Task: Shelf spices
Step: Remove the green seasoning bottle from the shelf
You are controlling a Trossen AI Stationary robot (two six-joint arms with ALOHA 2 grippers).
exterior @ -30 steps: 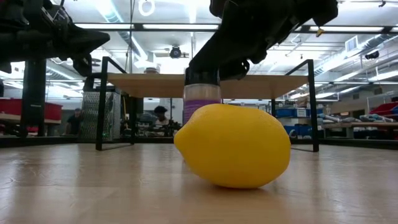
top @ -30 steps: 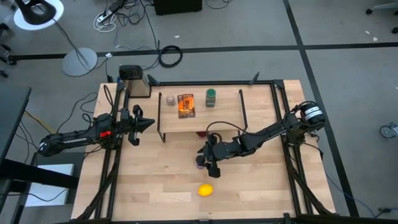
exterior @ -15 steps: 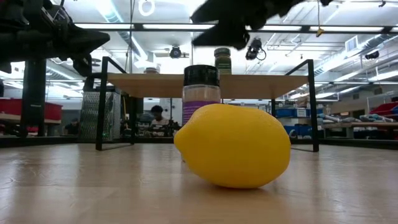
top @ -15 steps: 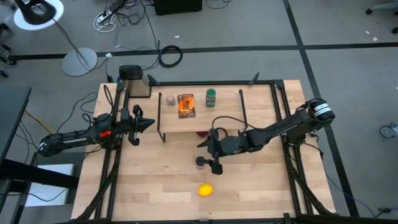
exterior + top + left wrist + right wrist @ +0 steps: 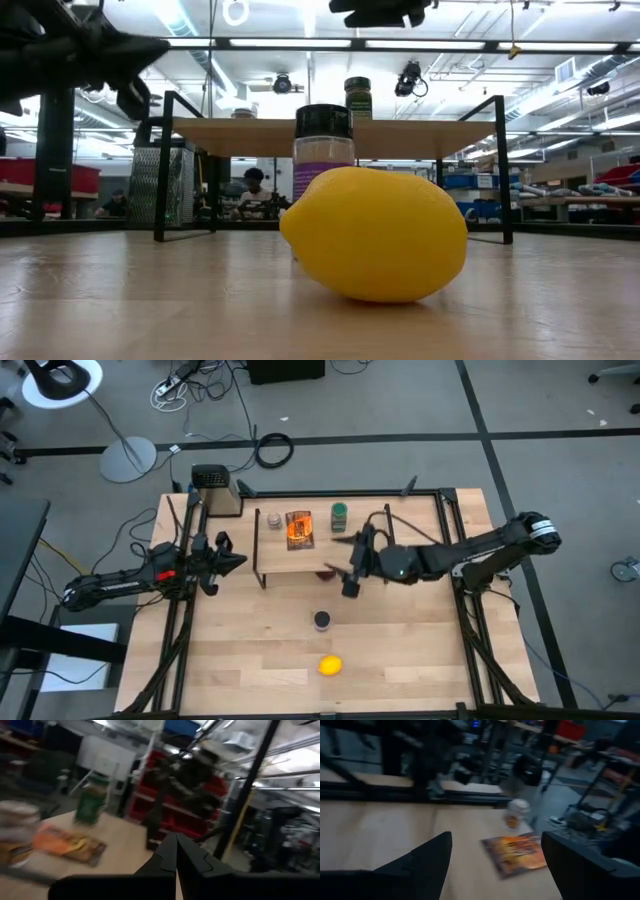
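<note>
The shelf [image 5: 322,548] stands at the table's far middle on black legs. On its board are the beige jar [image 5: 273,520], the orange packet [image 5: 299,529] lying flat, and the green jar [image 5: 340,515]. The purple jar [image 5: 322,620] with its black lid stands upright on the table in front of the shelf, behind the lemon in the low view [image 5: 323,150]. My right gripper [image 5: 350,565] hovers open over the shelf's near edge, higher than the purple jar and beyond it, looking at the packet [image 5: 515,852]. My left gripper [image 5: 236,558] is shut, left of the shelf.
A yellow lemon [image 5: 330,665] lies on the table near the front, close to the low camera [image 5: 375,235]. A small dark red object [image 5: 327,572] sits under the shelf's near edge. A black mesh box [image 5: 215,490] stands at the far left corner. Black rails run along both table sides.
My right gripper has let go of the purple jar, risen and drawn back toward the table's far right, ending over the shelf's near edge. The purple jar stays upright on the table where it was set.
</note>
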